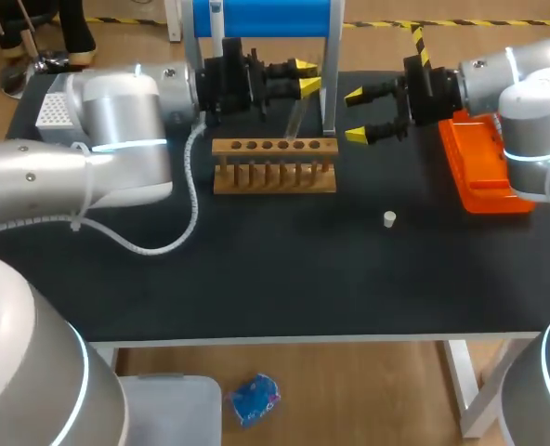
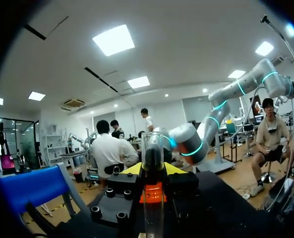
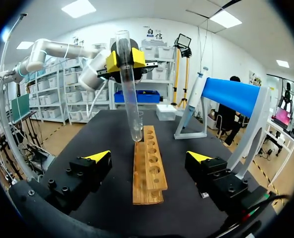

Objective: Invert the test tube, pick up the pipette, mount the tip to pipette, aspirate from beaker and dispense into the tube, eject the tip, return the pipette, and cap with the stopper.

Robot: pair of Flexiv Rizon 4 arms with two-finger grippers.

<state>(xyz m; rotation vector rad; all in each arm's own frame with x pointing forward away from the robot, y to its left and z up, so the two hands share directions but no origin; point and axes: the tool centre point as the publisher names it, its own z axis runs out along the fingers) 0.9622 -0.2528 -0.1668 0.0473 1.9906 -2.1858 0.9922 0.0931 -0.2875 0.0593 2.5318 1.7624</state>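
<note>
A small white stopper (image 1: 389,218) stands alone on the near-right part of the black counter (image 1: 256,279), well apart from everything else. Beyond it, left of the middle, a wooden rack (image 1: 275,163) lies across the counter with a single row of round holes along its top. At the right edge lies an orange tray (image 1: 484,167), partly hidden under the right arm.

The right fingers (image 1: 357,137) hang to the right of the rack and a little beyond it, pointing left. They are spread wide with nothing between them. In the right wrist view the rack runs away from the gap between the two yellow tips.

The left arm reaches in from the left, past the rack's far side. The left fingers (image 1: 305,67) are closed on the test tube (image 1: 295,116), one yellow tip on each side of the glass near its upper end. The tube hangs slightly tilted with its rounded end down. That end is just above the rack and not touching it, and I cannot tell which hole it is over. In the left wrist view the clear tube stands straight up between the two tips.

At the far edge stands a blue stand (image 1: 261,19) on pale legs.
</note>
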